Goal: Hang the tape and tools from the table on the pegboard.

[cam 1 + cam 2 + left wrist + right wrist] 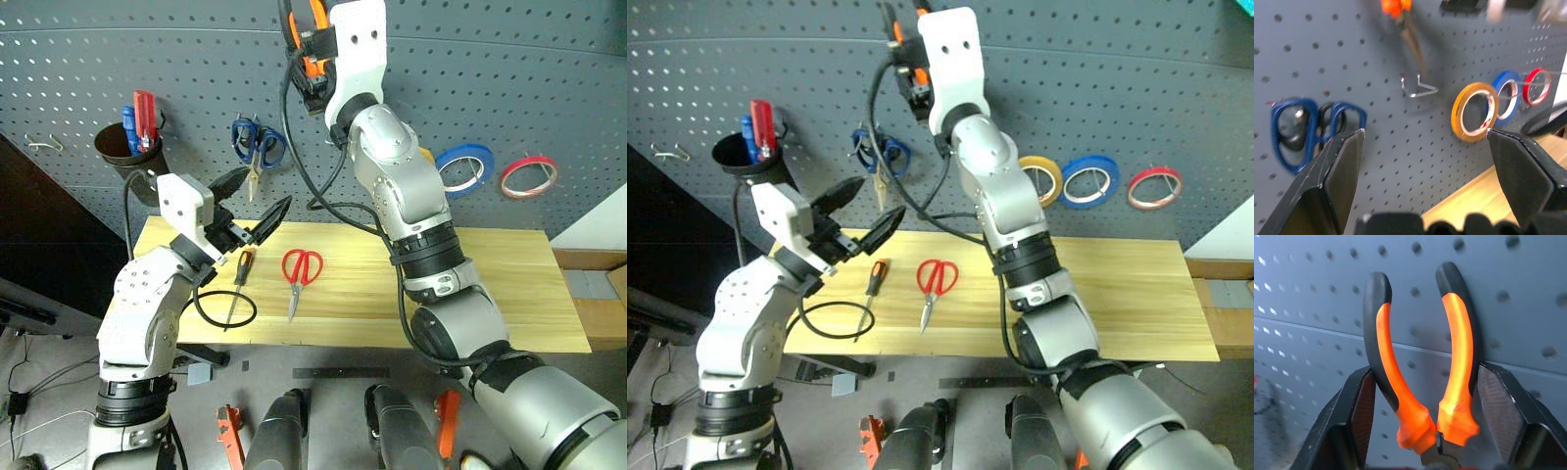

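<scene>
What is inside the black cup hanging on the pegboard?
The black cup on the pegboard holds a red-handled tool and a blue-handled one, handles up. Their lower ends are hidden by the cup's wall, so what kind of tools they are cannot be told.

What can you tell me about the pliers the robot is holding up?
The pliers have two curved handles, bright orange inside with black rubbery edging outside, joined at a dark metal pivot. The right tool clamps them between its two black fingers, handles pointing up. They are raised high in front of the grey pegboard, above the table, and not yet on a hook.
</scene>
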Robot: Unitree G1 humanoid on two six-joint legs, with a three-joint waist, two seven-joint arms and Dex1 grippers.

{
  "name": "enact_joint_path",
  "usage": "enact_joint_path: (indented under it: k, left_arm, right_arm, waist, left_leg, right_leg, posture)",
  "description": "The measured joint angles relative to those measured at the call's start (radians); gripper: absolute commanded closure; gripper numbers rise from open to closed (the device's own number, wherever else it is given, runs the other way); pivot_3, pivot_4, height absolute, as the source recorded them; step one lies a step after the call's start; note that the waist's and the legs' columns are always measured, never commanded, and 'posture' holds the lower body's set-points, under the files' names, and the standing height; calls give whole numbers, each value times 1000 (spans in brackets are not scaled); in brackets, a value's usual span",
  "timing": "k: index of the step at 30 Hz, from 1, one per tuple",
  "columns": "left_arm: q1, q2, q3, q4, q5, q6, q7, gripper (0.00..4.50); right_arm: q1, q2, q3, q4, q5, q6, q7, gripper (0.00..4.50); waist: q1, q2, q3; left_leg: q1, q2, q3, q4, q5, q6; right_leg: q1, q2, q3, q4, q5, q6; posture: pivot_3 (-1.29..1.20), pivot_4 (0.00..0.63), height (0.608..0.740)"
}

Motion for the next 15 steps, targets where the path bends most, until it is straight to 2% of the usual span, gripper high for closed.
enact_joint_path:
  k: [7,15]
  left_arm:
    - [-37,-14,-23,24,4,-8,-1,202]
    - [-57,-28,-39,58,7,-26,-4,202]
  right_arm:
    - [50,-37,21,106,-68,-196,-9,1860]
    - [131,-48,39,124,-108,-227,-18,1860]
  waist:
    - [11,0,0]
    - [13,0,0]
  left_leg:
    - [0,0,1,0,3,-1]
    - [0,0,0,0,4,-2]
  right_leg:
    - [0,1,-1,1,1,-2]
    - [0,1,0,2,2,-2]
  posture:
    - [30,185,740]
    - [23,186,740]
